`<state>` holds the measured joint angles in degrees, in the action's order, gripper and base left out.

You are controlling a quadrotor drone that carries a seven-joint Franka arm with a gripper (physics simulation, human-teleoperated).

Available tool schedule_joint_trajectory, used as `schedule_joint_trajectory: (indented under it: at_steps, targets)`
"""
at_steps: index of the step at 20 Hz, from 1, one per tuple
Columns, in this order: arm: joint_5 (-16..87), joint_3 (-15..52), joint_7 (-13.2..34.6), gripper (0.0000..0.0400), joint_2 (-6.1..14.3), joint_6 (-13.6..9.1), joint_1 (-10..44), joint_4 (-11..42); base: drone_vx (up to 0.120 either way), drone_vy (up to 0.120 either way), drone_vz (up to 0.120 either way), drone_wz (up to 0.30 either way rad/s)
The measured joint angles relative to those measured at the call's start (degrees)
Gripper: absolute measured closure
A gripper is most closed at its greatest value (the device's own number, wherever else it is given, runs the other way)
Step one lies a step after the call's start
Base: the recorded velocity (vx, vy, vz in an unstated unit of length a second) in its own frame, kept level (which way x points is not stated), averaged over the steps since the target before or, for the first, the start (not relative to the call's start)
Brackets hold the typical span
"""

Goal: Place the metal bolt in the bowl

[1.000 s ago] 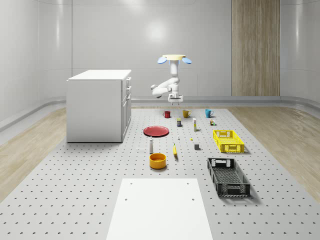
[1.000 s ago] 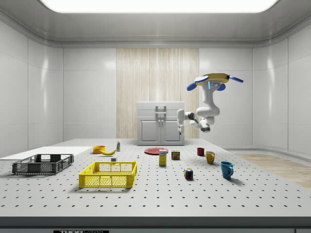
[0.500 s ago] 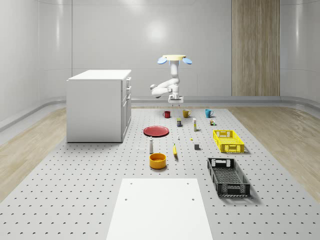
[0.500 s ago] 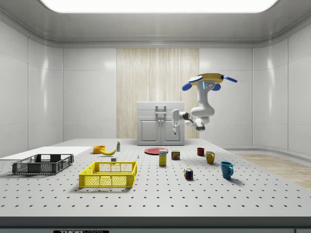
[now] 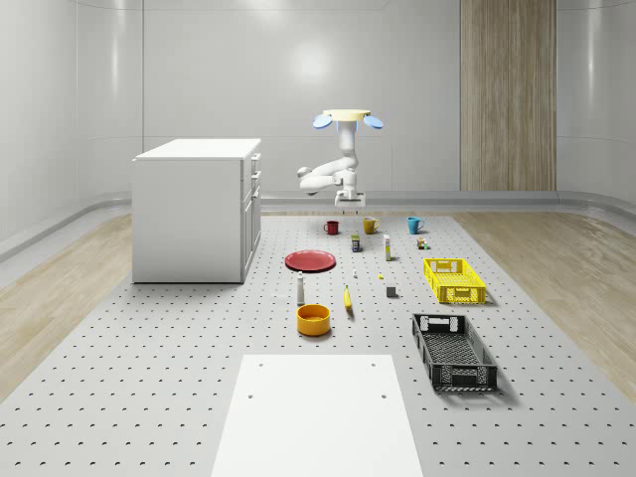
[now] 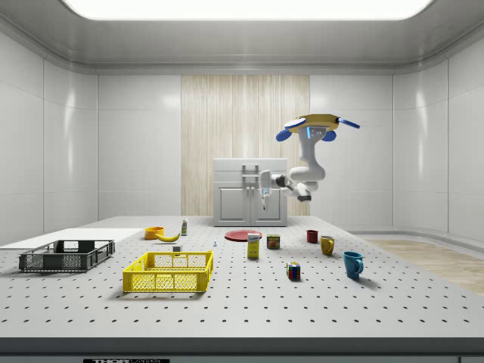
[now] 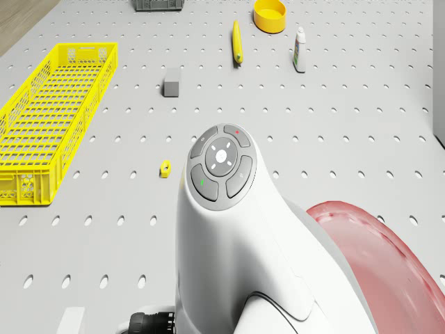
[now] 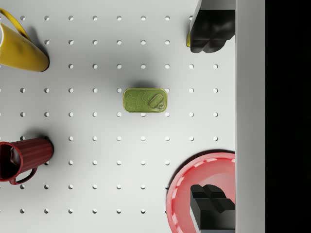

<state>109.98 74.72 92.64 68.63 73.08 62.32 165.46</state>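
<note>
Pegboard table [image 5: 149, 378] in a pale-walled room, with a white cabinet [image 5: 194, 211] at the whole-scene view's left and a white panel [image 5: 318, 417] on its near end.

The drone [image 5: 347, 117] hovers over the table's far part, with nothing under it but air. Its arm [image 6: 302, 178] folds downward. The gripper [image 8: 209, 119] hangs well above the surface, its two black fingers [image 8: 209, 29] spread wide and holding nothing. Below the gripper lie a green can [image 8: 145, 99] and the rim of the red plate [image 8: 204, 189], with a yellow mug [image 8: 19, 51] and a red mug [image 8: 22, 158] off to one side.

The metal bolt [image 7: 165, 168], a small silvery piece, lies bare on the table between the yellow crate [image 7: 49, 125] and the plate. A grey block [image 7: 172, 81] is near it. The bowl [image 7: 270, 15], orange-yellow, stands well apart from the bolt. Between the two lie a banana [image 7: 237, 42] and an upright white bottle [image 7: 300, 50].

Count: three mugs, the third being a blue mug [image 5: 414, 225]; two crates, the second being a black crate [image 5: 453, 351]; one each of bowl, plate, can, banana, bottle and block. A multicoloured cube [image 6: 293, 271] stands near the blue mug.
</note>
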Motion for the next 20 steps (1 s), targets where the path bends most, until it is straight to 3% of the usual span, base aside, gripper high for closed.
schedule_joint_trajectory:
  at_steps: [12,20]
  targets:
    - [-1.5,0.9,0.9,0.0,3.1,2.8,0.9,-0.2,0.12,0.0,-0.003,0.0]
    - [-2.5,1.3,1.4,0.0,4.9,4.6,1.5,-0.3,0.12,0.0,-0.115,0.0]
